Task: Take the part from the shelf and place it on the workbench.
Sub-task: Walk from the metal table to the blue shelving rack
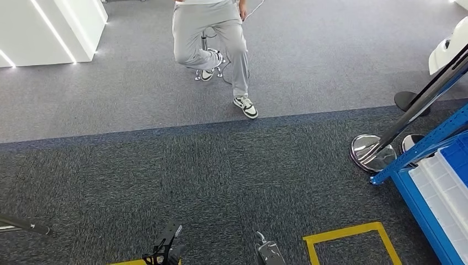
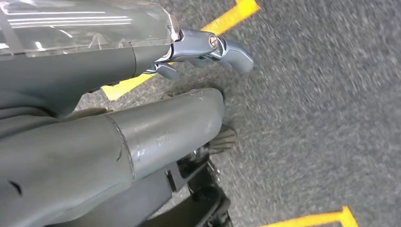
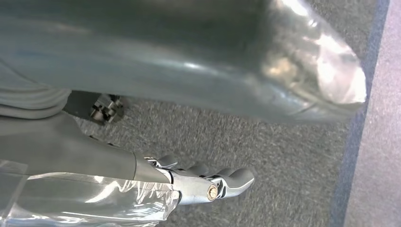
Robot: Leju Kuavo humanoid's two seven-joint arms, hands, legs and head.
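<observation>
From my head view I look down on grey carpet [image 1: 165, 165], a seated person's legs [image 1: 221, 44] ahead and a blue shelf [image 1: 436, 165] with pale bins at my right; I cannot pick out the part, so its weight and best grip stay unknown. My left wrist view shows my left hand [image 2: 208, 52] hanging over carpet, fingers loosely curled, holding nothing. My right wrist view shows my right hand [image 3: 208, 182] likewise, empty.

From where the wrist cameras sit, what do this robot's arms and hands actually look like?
Each arm is a smooth, rounded grey shell, wrapped near the wrist in clear crinkly plastic film. The left hand and right hand are silvery blue-grey metal, with rounded fingers and a brass-coloured screw at a pivot. No cables show on them.
</observation>
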